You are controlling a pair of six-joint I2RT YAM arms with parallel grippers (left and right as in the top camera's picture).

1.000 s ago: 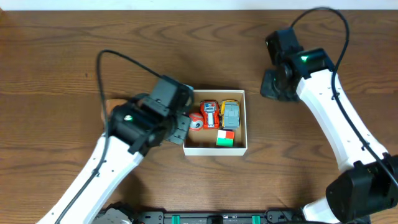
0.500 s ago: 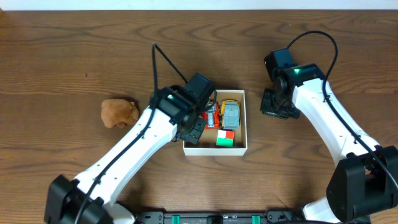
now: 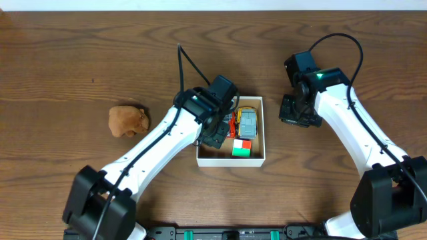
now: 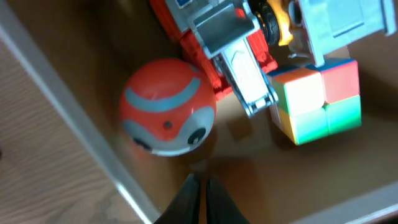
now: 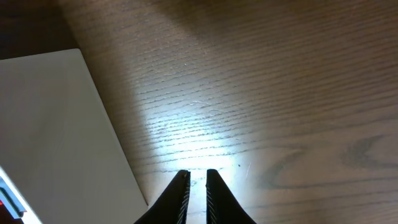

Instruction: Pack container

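Observation:
The container (image 3: 231,161) is a shallow square box, white outside and brown inside, at the table's middle. It holds a red-orange ball (image 4: 168,106), a red car (image 4: 217,37), a grey and yellow car (image 3: 247,122) and a colour cube (image 3: 241,148). My left gripper (image 4: 199,182) is shut and empty, well above the box floor beside the ball and near the left wall (image 4: 74,112). In the overhead view it (image 3: 217,131) hides the ball. My right gripper (image 5: 197,175) is slightly open and empty over bare wood, just right of the box's white outer wall (image 5: 56,124).
A brown plush toy (image 3: 128,121) lies on the table to the left of the box, apart from both arms. The right arm (image 3: 347,127) stretches along the right side. The table is dark wood.
My left arm has swung right, from the box's left edge to over its left part, uncovering the brown plush. My right gripper moved down a little, closer to the box.

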